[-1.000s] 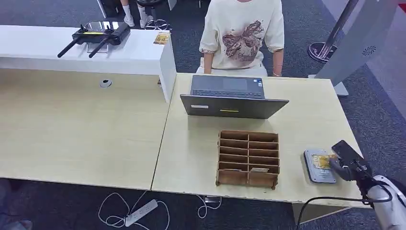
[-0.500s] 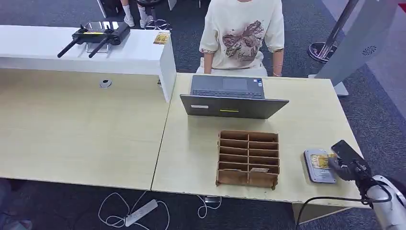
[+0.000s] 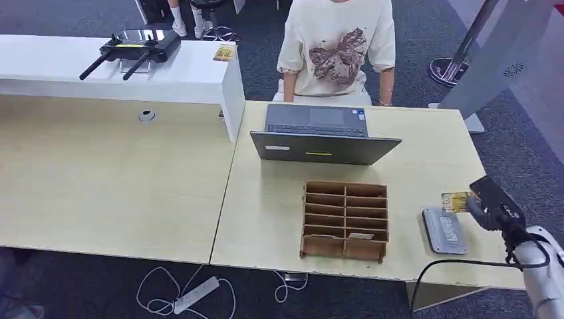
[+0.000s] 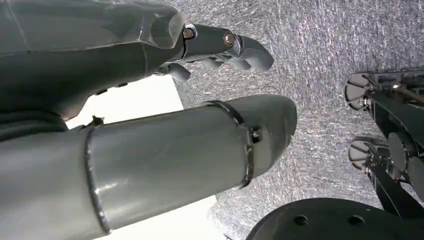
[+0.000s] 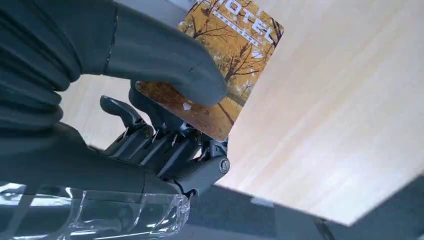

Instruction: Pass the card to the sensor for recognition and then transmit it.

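My right hand (image 3: 492, 205) pinches a yellow hotel card (image 3: 455, 200) between thumb and fingers, lifted above the table just beyond the grey card sensor (image 3: 444, 230). In the right wrist view the card (image 5: 227, 65) shows autumn trees and the word HOTEL, with the thumb (image 5: 165, 62) pressed on its face. The sensor lies flat near the table's right front corner with nothing on it. My left hand (image 4: 200, 100) hangs over grey carpet with its fingers loosely curled, holding nothing.
A wooden slotted card rack (image 3: 345, 218) stands left of the sensor, one card in each front slot. An open laptop (image 3: 322, 136) sits beyond it, with a person in a cream shirt (image 3: 336, 50) behind. A black cable (image 3: 459, 266) runs by the table's front edge.
My right hand has lifted the card off the sensor and carried it up and away from me; the sensor's top is now bare.
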You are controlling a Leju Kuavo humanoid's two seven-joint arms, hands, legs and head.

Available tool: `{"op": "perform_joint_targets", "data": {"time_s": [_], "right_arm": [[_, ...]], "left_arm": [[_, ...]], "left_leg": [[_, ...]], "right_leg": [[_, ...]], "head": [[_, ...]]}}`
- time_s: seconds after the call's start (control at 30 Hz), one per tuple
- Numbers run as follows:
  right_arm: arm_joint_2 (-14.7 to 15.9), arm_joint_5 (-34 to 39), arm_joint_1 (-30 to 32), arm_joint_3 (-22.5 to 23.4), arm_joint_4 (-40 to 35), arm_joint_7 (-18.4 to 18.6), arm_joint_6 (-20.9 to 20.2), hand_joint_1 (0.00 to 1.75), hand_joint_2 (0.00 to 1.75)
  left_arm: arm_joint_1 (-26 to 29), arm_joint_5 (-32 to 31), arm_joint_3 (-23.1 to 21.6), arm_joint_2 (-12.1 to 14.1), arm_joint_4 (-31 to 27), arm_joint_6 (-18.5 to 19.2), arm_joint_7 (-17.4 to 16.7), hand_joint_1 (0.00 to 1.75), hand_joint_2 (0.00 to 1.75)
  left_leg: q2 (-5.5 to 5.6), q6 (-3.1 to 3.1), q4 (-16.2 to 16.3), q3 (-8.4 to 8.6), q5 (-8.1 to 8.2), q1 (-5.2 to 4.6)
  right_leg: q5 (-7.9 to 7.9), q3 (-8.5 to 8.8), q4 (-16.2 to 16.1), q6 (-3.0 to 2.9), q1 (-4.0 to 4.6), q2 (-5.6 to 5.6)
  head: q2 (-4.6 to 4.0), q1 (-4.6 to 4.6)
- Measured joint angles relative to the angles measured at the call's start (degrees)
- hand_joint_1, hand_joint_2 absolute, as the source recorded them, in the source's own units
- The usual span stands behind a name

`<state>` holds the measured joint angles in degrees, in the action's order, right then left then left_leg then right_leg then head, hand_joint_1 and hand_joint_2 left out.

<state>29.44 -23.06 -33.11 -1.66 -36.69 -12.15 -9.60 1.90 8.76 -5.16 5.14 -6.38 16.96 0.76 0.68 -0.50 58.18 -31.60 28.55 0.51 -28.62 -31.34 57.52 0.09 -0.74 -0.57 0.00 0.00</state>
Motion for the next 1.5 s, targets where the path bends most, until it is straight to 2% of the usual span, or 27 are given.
{"op": "perform_joint_targets", "data": {"time_s": [0.33, 0.57, 0.7, 0.93, 1.07, 1.5], "right_arm": [[-0.98, -0.83, -2.3, 2.21, -5.45, -0.29, 2.65, 1.75, 1.75], [-2.27, -7.02, -4.89, 2.19, -8.07, -0.37, 10.72, 1.75, 1.75], [-3.17, -9.53, -6.14, 2.12, -9.22, 0.07, 13.11, 1.75, 1.75], [-4.22, -10.1, -7.4, 2.12, -9.88, 0.13, 13.94, 1.75, 1.75], [-4.79, -13.45, -8.74, 2.1, -9.97, -0.11, 16.99, 1.75, 1.75], [-7.76, -21.75, -17.0, -1.73, -10.65, 0.98, 24.24, 1.75, 1.75]], "left_arm": [[-0.01, 0.52, -0.48, -0.41, 0.0, -0.57, 0.5, 0.0, 0.0], [-0.05, 0.85, -0.98, -0.7, 0.0, -0.96, 0.5, 0.0, 0.0], [-0.13, 0.83, -1.18, -0.81, 0.0, -1.0, 0.5, 0.0, 0.0], [-0.14, 0.85, -1.38, -0.85, 0.0, -1.14, 0.5, 0.0, 0.0], [-0.16, 0.85, -1.49, -0.85, 0.0, -1.38, 0.5, 0.0, 0.0], [-0.42, 0.74, -2.62, -0.83, -0.02, -1.44, 0.48, 0.0, 0.0]], "left_leg": [[0.0, 0.0, 0.0, -0.01, 0.0, 0.0], [0.0, 0.0, 0.0, -0.01, 0.0, 0.0], [0.01, 0.0, 0.0, -0.01, 0.0, 0.0], [0.01, 0.0, 0.0, -0.01, 0.0, 0.0], [0.0, 0.0, 0.0, -0.03, 0.0, 0.0], [-0.01, 0.02, 0.0, -0.02, -0.03, 0.01]], "right_leg": [[0.0, 0.0, 0.0, 0.0, 0.0, -0.01], [0.0, -0.01, 0.01, 0.0, 0.0, 0.0], [0.0, -0.01, 0.01, 0.0, 0.01, -0.02], [0.0, 0.0, 0.01, 0.0, 0.01, -0.02], [0.0, -0.02, 0.02, 0.0, 0.0, -0.01], [0.0, -0.03, 0.05, 0.0, 0.01, 0.01]], "head": [[0.0, -0.02], [0.0, -0.02], [0.0, -0.02], [0.0, -0.02], [0.0, 0.0], [0.0, 0.0]]}}
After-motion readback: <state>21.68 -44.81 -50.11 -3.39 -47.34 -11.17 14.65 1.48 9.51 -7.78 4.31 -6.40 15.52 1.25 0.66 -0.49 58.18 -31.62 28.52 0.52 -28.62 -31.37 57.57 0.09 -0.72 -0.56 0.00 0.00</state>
